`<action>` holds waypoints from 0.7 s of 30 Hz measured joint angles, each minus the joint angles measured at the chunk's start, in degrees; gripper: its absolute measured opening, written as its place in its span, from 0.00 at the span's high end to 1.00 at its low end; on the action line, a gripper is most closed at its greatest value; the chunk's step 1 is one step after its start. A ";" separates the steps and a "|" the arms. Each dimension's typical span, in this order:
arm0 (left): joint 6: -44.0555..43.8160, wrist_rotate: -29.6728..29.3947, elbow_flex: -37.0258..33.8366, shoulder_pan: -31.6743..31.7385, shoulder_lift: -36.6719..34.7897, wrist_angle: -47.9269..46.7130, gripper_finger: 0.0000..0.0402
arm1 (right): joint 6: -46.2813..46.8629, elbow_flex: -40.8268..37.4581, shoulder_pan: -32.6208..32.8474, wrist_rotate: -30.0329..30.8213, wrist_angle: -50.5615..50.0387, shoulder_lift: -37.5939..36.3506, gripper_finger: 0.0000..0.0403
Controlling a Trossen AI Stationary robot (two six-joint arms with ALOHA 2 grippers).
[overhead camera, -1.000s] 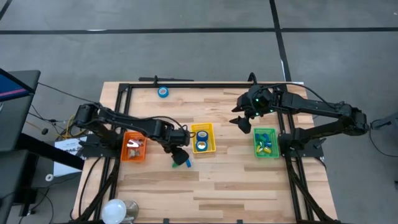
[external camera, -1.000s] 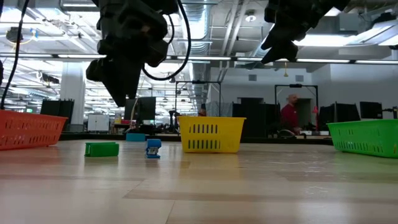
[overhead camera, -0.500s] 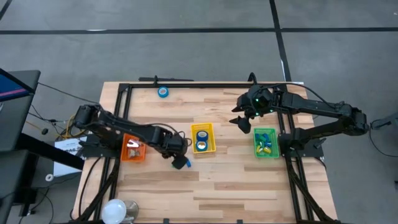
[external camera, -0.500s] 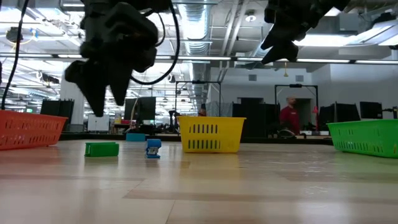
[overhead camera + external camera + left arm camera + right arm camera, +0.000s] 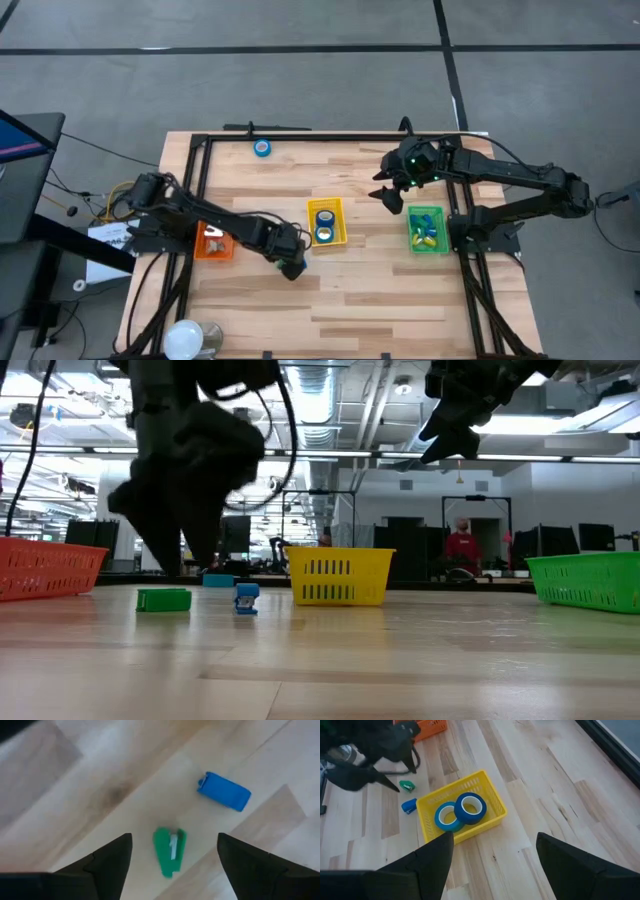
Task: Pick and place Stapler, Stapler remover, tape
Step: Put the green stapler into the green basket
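A pale striped wooden table [image 5: 380, 290] is seen. A yellow slotted basket [image 5: 340, 222] is filled with blue tape rolls [image 5: 470, 808] with pale centres. An orange basket [image 5: 197, 246] and a green basket [image 5: 441, 240] are shown. A green stapler remover [image 5: 169, 851] and a blue stapler [image 5: 224, 791] are seen.

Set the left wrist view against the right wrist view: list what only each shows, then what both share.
Only the left wrist view: the green piece framed between the left claw's open fingers. Only the right wrist view: the yellow basket with two tape rolls, the orange basket, the open right claw. Both: the left claw, and the green piece and the blue piece on the wooden table.
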 joint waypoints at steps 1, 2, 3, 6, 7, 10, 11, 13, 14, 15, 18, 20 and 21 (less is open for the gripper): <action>0.01 0.90 0.02 0.04 0.90 0.60 0.30 | 0.01 0.00 0.00 0.00 0.04 0.00 0.32; -0.01 1.59 0.02 0.02 1.83 0.41 0.30 | 0.01 0.00 0.00 0.00 0.11 0.00 0.32; -0.01 2.20 0.02 -0.04 2.91 0.37 0.31 | 0.03 0.00 0.00 0.00 0.04 0.00 0.32; -0.04 3.35 -0.02 -0.18 4.75 -0.39 0.32 | 0.79 0.00 0.00 0.02 0.04 0.02 0.32; -0.10 3.77 -0.02 -0.18 4.83 -0.15 0.33 | 1.24 0.00 0.00 0.01 0.03 0.02 0.32; 0.01 2.52 -0.02 -0.43 4.77 0.15 0.35 | 1.46 0.00 0.00 0.02 0.02 0.02 0.32; 0.03 2.01 -0.02 -0.44 4.69 0.05 0.36 | 1.46 0.00 0.00 0.02 0.01 0.02 0.32; 0.05 1.83 -0.02 -0.44 4.59 0.21 0.38 | 1.46 0.00 0.00 0.02 0.02 0.02 0.32; 0.05 2.01 -0.02 -0.44 4.59 0.15 0.39 | 1.46 0.00 0.00 0.02 0.02 0.02 0.32; 0.06 2.44 -0.02 -0.44 4.59 0.11 0.41 | 1.46 0.00 0.00 0.02 0.00 0.02 0.32; 0.08 3.30 -0.02 -0.62 4.59 0.30 0.46 | 1.46 0.00 0.00 0.02 0.02 0.02 0.32; 0.08 3.59 -0.02 -0.75 4.59 0.30 0.50 | 1.46 0.00 0.00 0.02 0.02 0.02 0.32; 0.08 3.61 -0.02 -0.90 4.59 0.30 0.52 | 1.46 0.00 0.00 0.02 0.02 0.02 0.32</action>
